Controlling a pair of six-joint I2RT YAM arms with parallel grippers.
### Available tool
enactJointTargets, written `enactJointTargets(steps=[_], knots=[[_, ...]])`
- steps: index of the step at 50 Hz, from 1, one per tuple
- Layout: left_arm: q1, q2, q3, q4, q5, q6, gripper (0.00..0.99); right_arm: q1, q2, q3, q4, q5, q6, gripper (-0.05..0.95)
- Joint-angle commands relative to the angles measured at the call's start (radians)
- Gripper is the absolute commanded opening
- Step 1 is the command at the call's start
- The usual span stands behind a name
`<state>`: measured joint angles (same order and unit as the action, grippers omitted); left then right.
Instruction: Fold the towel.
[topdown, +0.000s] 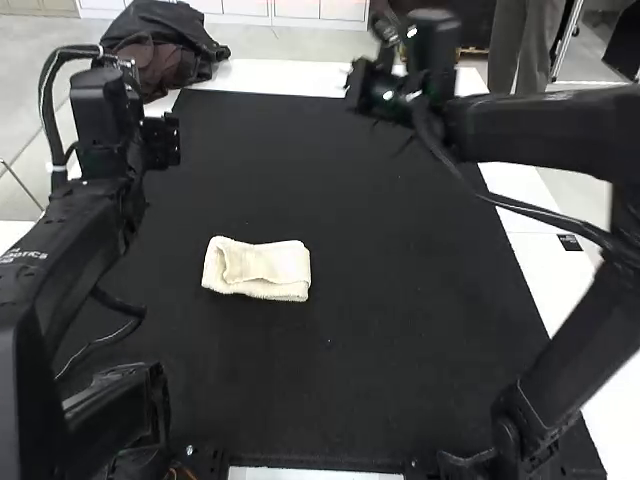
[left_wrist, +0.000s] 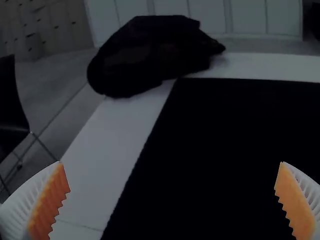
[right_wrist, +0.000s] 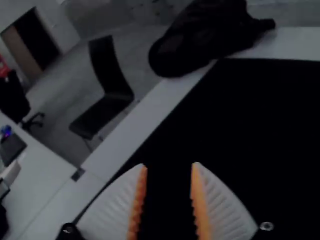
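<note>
The cream towel (topdown: 258, 269) lies on the black mat, left of its middle, folded into a small layered rectangle with a smaller flap turned over on top. Beyond it and to its left, my left gripper (topdown: 162, 141) is held well apart from the cloth. In the left wrist view that gripper (left_wrist: 171, 164) is open wide, with nothing between its orange pads. My right gripper (topdown: 378, 92) is over the far part of the mat, away from the towel. The right wrist view has this gripper (right_wrist: 169, 167) partly open and holding nothing.
A dark bag or jacket (topdown: 165, 42) lies at the table's far left corner. The black mat (topdown: 340, 370) covers most of the white table (topdown: 525, 225). Both arms' forearms and cables extend along the sides, the right one crossing above the mat's right edge.
</note>
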<state>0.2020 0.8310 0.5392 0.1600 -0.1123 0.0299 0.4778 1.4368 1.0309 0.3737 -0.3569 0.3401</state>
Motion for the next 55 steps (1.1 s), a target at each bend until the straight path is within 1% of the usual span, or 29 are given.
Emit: enactJointTargets(steps=[1,3,7,8,14,17,21,26,28,35,43,49,51,55], knots=[[-0.026,-0.049,0.044,-0.004,0.0,-0.019,0.967,-0.074,-0.116,-0.014,-0.025,-0.014,0.007,0.62],[-0.035,-0.061,0.048,-0.013,0.0,-0.021,0.967,-0.1,-0.147,-0.023,-0.045,-0.016,0.007,0.73],[-0.041,-0.087,0.059,-0.034,0.0,-0.024,0.967,-0.148,-0.207,-0.043,-0.073,-0.031,0.008,0.91],[-0.044,-0.098,0.065,-0.045,0.0,-0.028,0.967,-0.163,-0.228,-0.051,-0.076,-0.05,0.016,0.92],[-0.053,-0.156,0.077,-0.085,0.002,-0.031,0.967,-0.232,-0.348,-0.101,-0.059,-0.113,0.106,0.92],[-0.064,-0.187,0.077,-0.086,0.0,-0.03,0.967,-0.265,-0.401,-0.129,-0.047,-0.139,0.146,0.92],[-0.084,-0.242,0.081,-0.088,0.002,-0.028,0.967,-0.315,-0.49,-0.178,-0.025,-0.2,0.217,0.92],[-0.113,-0.314,0.082,-0.109,0.003,-0.03,0.967,-0.369,-0.612,-0.239,0.013,-0.248,0.29,0.92],[-0.122,-0.343,0.081,-0.12,0.006,-0.031,0.967,-0.387,-0.662,-0.255,0.027,-0.255,0.306,0.92],[-0.142,-0.466,0.067,-0.134,0.006,-0.054,0.967,-0.446,-0.865,-0.292,0.013,-0.267,0.306,0.92],[-0.147,-0.622,0.064,-0.132,0.006,-0.058,0.967,-0.502,-1.116,-0.324,-0.053,-0.264,0.303,0.92],[-0.147,-0.713,0.059,-0.157,0.008,-0.059,0.967,-0.531,-1.271,-0.333,-0.134,-0.252,0.286,0.92],[-0.148,-0.741,0.054,-0.155,0.008,-0.068,0.967,-0.538,-1.311,-0.325,-0.177,-0.243,0.258,0.92],[-0.148,-0.783,0.047,-0.157,0.006,-0.077,0.967,-0.547,-1.377,-0.313,-0.257,-0.197,0.201,0.92]])
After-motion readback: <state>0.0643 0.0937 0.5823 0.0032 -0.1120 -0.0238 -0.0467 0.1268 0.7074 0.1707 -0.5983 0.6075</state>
